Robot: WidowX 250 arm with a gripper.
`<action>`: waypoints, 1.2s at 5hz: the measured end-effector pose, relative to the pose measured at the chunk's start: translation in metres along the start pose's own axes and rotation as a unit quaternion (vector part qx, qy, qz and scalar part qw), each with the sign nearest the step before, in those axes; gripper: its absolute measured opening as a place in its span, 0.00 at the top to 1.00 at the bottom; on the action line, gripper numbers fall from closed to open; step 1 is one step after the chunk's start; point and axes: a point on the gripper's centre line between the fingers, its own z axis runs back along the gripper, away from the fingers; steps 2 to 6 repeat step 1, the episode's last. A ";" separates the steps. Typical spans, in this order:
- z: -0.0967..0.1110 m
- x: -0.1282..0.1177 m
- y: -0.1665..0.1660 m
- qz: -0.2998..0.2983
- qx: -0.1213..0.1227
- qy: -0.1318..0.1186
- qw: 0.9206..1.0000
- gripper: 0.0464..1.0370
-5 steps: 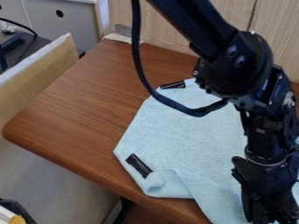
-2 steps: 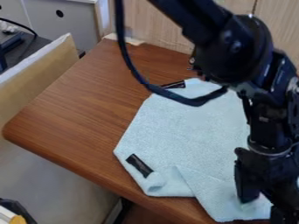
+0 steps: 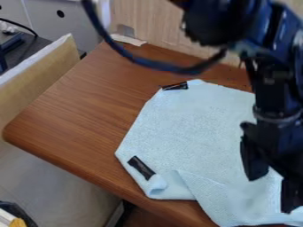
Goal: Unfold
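Note:
My gripper (image 3: 271, 194) hangs over the lower right part of the cloth, open, its two fingers apart and nothing seen between them. The light blue cloth (image 3: 183, 128) lies on the brown table. Near the front edge, its lower left corner is turned over into a small bunched roll, and a folded flap (image 3: 216, 197) runs from there toward the bottom right. One black strip (image 3: 175, 86) is at the cloth's top edge and another black strip (image 3: 141, 167) at its left edge. The arm and gripper hide the cloth's right side.
The wooden table (image 3: 77, 111) has its rounded corner at the left and a front edge running down to the right. Behind it stands a pale wood panel (image 3: 160, 22). A tan board (image 3: 41, 80) stands beyond its left side. A dark cable loops from the arm.
My gripper has risen away from the front part of the cloth and moved slightly right, and its fingers show more clearly apart. The cable has swung up and left.

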 end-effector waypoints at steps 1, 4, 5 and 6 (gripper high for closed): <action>0.018 0.002 0.002 -0.005 -0.004 -0.020 1.000 0.04; 0.018 0.002 0.002 -0.005 -0.004 -0.020 1.000 0.04; 0.018 0.002 0.002 -0.005 -0.004 -0.020 1.000 0.04; 0.018 0.002 0.002 -0.005 -0.004 -0.020 1.000 0.04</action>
